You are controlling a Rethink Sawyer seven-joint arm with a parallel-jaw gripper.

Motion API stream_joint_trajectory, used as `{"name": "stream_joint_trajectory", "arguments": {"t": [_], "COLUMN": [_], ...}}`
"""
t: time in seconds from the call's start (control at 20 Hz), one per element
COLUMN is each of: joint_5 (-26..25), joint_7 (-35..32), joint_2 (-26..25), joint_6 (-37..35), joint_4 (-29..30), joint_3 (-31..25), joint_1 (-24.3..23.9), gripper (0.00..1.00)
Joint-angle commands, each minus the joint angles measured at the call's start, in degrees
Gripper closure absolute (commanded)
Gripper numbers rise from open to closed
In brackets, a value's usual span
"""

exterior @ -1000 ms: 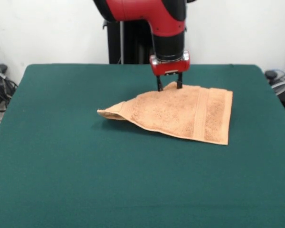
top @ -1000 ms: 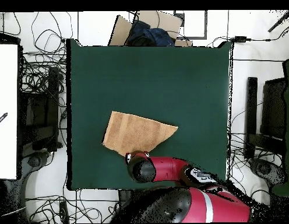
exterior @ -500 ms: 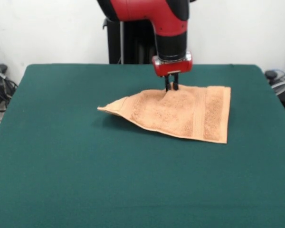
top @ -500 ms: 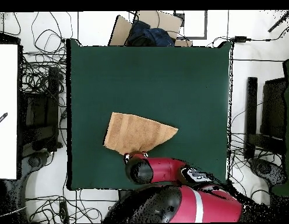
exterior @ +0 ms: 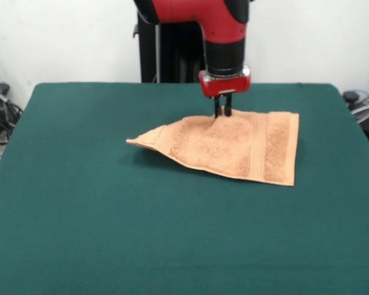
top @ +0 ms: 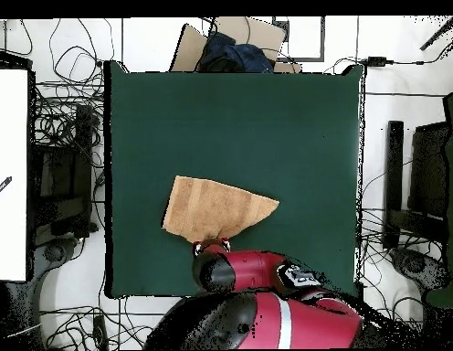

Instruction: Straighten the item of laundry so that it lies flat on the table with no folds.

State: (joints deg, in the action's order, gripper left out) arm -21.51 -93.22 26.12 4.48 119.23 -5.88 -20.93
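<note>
The peach-tan towel (exterior: pixel 234 145) lies folded over itself on the dark green table (exterior: pixel 111 215), tapering to a point at the left, with a woven band near its right edge. In the overhead view the towel (top: pixel 216 208) sits in the table's lower left part. My gripper (exterior: pixel 221 114) comes down from above at the towel's far edge and is shut on a pinch of that edge, which rises slightly into it. In the overhead view my arm covers the gripper (top: pixel 212 247) at the towel's bottom edge.
The robot's black pedestal (exterior: pixel 166 55) stands behind the table's far edge. Cables and equipment (top: pixel 61 164) lie on the floor around the table. A cardboard piece and a dark bundle (top: pixel 230 46) sit beyond the table's top edge.
The gripper closed from open onto the towel's far edge and shifted slightly right. The towel's far edge has bunched up a little between the fingers.
</note>
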Motion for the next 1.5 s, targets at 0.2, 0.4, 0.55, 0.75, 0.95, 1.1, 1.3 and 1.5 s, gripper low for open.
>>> {"name": "stream_joint_trajectory", "arguments": {"t": [0.2, 0.4, 0.55, 0.75, 0.95, 1.1, 1.3, 1.5], "joint_5": [1.86, 2.19, 2.05, 2.42, 2.41, 2.52, 0.98, 0.39], "joint_7": [-7.71, -5.85, -4.85, -4.19, -4.13, -3.74, -3.72, -3.68], "joint_2": [13.05, 16.82, 17.46, 19.72, 20.25, 20.64, 19.75, 19.16], "joint_6": [-9.74, -13.42, -14.80, -17.37, -18.48, -19.95, -17.94, -16.57], "joint_4": [8.64, 10.65, 11.11, 11.25, 10.66, 9.89, 9.35, 9.44], "joint_3": [-2.26, -5.04, -7.66, -9.02, -10.10, -10.83, -11.18, -12.57], "joint_1": [-3.48, -6.39, -9.13, -10.20, -10.54, -10.82, -11.19, -12.16], "gripper": [1.00, 1.00, 1.00, 1.00, 1.00, 1.00, 1.00, 0.00]}}
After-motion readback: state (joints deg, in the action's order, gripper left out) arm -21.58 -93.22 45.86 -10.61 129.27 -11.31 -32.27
